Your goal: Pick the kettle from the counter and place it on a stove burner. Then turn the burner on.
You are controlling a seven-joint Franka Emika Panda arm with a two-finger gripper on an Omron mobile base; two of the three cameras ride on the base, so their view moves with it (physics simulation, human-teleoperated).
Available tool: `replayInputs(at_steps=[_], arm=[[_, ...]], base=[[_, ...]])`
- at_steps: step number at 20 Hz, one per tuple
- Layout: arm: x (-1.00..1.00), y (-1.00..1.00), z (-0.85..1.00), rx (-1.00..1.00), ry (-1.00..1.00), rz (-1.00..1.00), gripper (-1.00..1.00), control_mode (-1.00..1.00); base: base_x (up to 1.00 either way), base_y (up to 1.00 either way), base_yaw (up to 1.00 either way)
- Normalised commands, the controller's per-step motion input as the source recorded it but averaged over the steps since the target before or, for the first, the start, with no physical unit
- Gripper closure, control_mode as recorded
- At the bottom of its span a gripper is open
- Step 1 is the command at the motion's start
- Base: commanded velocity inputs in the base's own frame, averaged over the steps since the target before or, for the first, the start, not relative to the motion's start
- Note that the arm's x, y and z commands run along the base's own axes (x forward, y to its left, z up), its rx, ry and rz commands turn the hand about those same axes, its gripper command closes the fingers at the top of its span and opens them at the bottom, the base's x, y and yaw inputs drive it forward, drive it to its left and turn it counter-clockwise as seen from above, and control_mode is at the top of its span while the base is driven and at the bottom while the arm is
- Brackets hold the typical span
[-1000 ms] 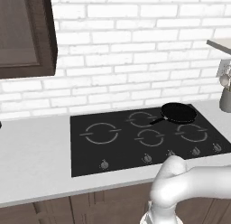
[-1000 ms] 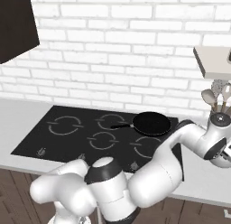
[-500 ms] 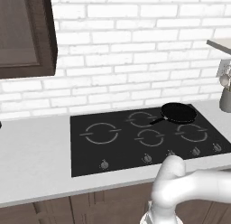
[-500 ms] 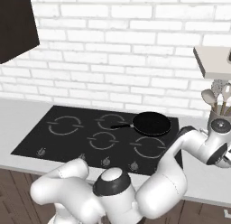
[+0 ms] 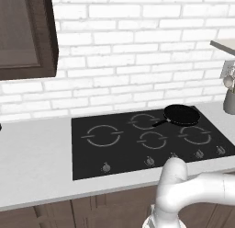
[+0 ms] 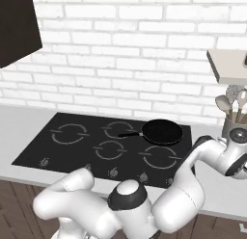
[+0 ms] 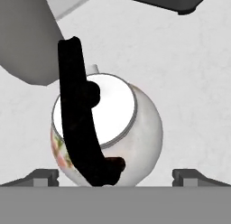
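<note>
The kettle (image 7: 106, 128), squat and white with a floral side, a white lid and a black arched handle, stands upright on the pale grey counter (image 7: 189, 83) directly below my hand. My gripper (image 7: 122, 177) is open, with one fingertip on each side of the kettle's body and neither touching it. In the right base view my arm stretches to the right end of the counter (image 6: 219, 209). The stove burner (image 5: 104, 135), the largest ring, lies bare at the cooktop's left, also seen as the stove burner (image 6: 70, 133).
A black frying pan (image 5: 181, 115) sits on the back right ring, also seen as the frying pan (image 6: 161, 132). A grey utensil holder (image 6: 234, 125) stands close beside the kettle, and the holder (image 7: 22, 38) shows above it. Knobs (image 5: 106, 167) line the cooktop's front edge. A shelf (image 6: 226, 64) hangs above.
In the right base view the forearm and hand have shifted slightly right and down over the counter's right end. The gripper stays open, and the pan has not moved.
</note>
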Motion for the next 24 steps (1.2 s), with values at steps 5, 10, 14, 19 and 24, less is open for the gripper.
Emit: replayInputs(at_steps=[5,10,14,19,24], arm=[[0.20,-0.16,-0.03,0.00,0.00,0.00,-1.00,-1.00],[0.14,0.00,-0.04,0.00,0.00,0.00,-1.00,-1.00],[0.00,0.00,-0.06,0.00,0.00,0.00,1.00,-1.00],[0.01,0.00,-0.10,0.00,0.00,0.00,1.00,-1.00],[0.09,0.00,-0.01,0.00,0.00,0.00,1.00,-1.00]], base=[[0.00,0.00,0.00],[0.00,0.00,0.00],[0.00,0.00,0.00],[0.00,0.00,0.00],[0.00,0.00,0.00]])
